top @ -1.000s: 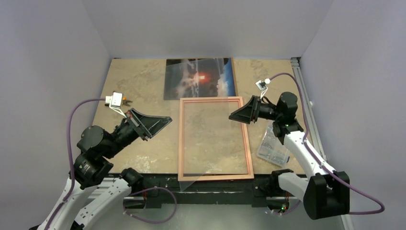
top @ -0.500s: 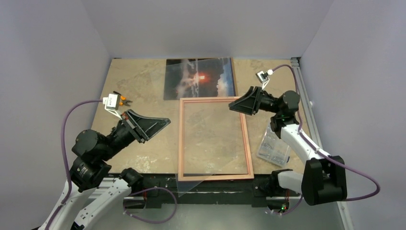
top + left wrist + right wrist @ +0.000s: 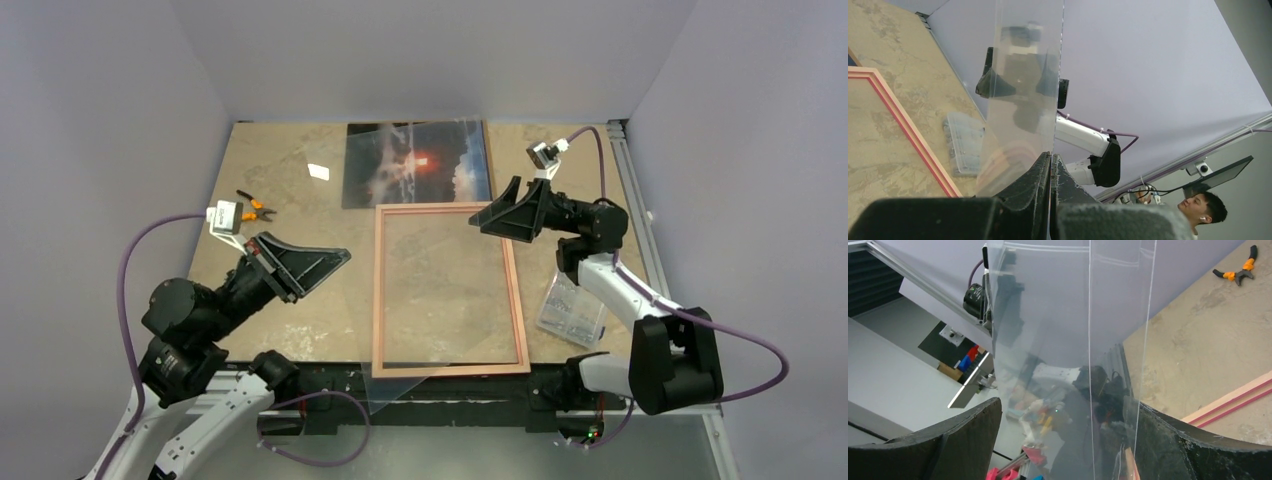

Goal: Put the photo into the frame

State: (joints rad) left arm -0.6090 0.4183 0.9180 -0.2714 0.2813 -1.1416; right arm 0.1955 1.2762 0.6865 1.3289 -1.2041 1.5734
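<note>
The photo, a dark landscape with an orange sun, lies face up at the back of the table. In front of it lies the frame, a pink-edged rectangle, also seen as a pink strip in the left wrist view and the right wrist view. A clear sheet hangs tilted over the frame. My left gripper is shut on the sheet's left edge. My right gripper is open at the frame's far right corner. The sheet stands between its jaws.
Orange-handled pliers lie at the back left, where a small white glint shows on the clear sheet. A clear plastic box sits right of the frame. The sheet's near corner overhangs the table's front edge.
My left arm has moved slightly up and to the left, uncovering the pliers. My right gripper has moved up and back over the frame's corner, its jaws slightly narrower.
</note>
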